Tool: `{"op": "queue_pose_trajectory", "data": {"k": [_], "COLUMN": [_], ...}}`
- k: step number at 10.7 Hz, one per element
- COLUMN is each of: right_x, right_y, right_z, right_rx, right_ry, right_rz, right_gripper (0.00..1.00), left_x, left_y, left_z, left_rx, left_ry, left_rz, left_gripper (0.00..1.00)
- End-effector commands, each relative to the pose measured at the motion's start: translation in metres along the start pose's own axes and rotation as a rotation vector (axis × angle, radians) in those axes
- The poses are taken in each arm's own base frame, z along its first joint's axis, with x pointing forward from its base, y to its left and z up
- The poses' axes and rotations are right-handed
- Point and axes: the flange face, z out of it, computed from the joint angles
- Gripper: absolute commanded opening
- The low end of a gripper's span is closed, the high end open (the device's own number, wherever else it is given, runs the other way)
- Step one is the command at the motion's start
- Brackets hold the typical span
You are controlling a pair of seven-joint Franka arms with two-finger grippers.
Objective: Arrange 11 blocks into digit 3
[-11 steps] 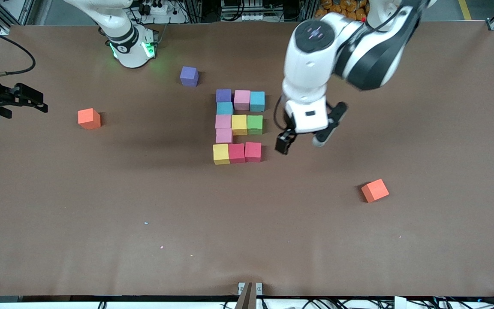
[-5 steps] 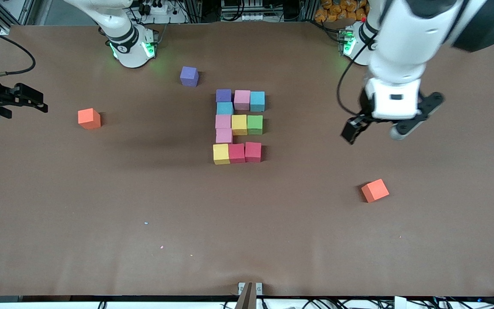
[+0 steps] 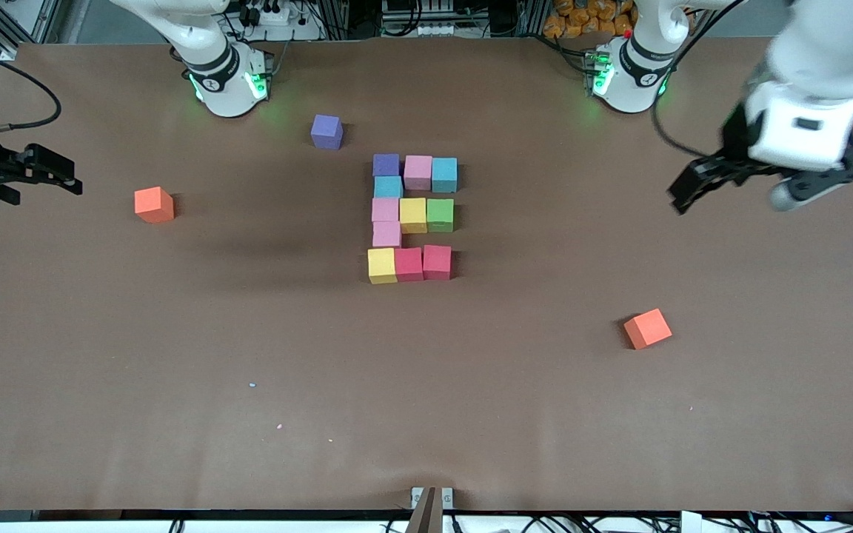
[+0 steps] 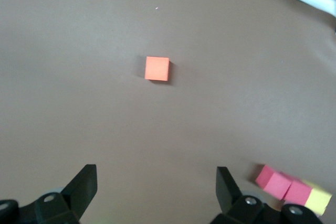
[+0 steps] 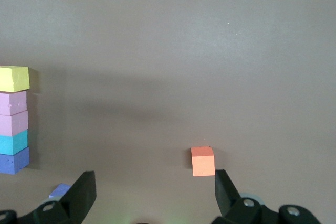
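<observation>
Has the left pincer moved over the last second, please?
Yes. The open left pincer swung away from the block figure, toward the left arm's end of the table.

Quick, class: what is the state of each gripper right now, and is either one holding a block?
Left gripper: open, holding nothing, above bare table at the left arm's end.
Right gripper: open, holding nothing, waiting at the right arm's end.

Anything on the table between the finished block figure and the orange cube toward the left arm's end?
Nothing: in the front view only bare brown table lies between the block figure and that orange cube.
</observation>
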Motion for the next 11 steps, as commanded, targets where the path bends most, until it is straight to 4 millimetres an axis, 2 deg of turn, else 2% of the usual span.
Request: {"op": "queue_pose_trajectory", "data": {"k": [1,3,6,8,9,11], "right_x": [-0.003,-0.003,-0.004,-0.005,-0.005,-0.006], "right_y": [0.001,0.001,-0.002,0.0,0.004,0.006], "right_z": [-0.002,-0.002,-0.005,-0.007,-0.01,-0.013], "right_rx": [0.014,0.014,-0.003,-0.034,-0.104,-0.128], "right_ry": [0.011,0.011,0.014,0.012,0.017,0.02], "right_rz": [0.006,0.006,0.006,0.02,0.041,0.062], "right_gripper": [1.0,1.0,1.0,1.0,1.0,1.0], "left_x": [0.005,0.001,0.01,0.015,0.017,0.016], "left_y": [-0.054,-0.073,-0.104,-0.101,-0.1,-0.095], "left_z": [-0.016,-0.03,-0.025,-0.012,-0.008,-0.005], "left_rx": [-0.02,-0.026,-0.025,-0.069,-0.073,-0.072], "left_ry": [-0.042,-0.041,-0.079,-0.098,-0.085,-0.081], "left_rz": [0.184,0.299,0.57,0.575,0.554,0.462], "left_gripper": [1.0,1.0,1.0,1.0,1.0,1.0]}}
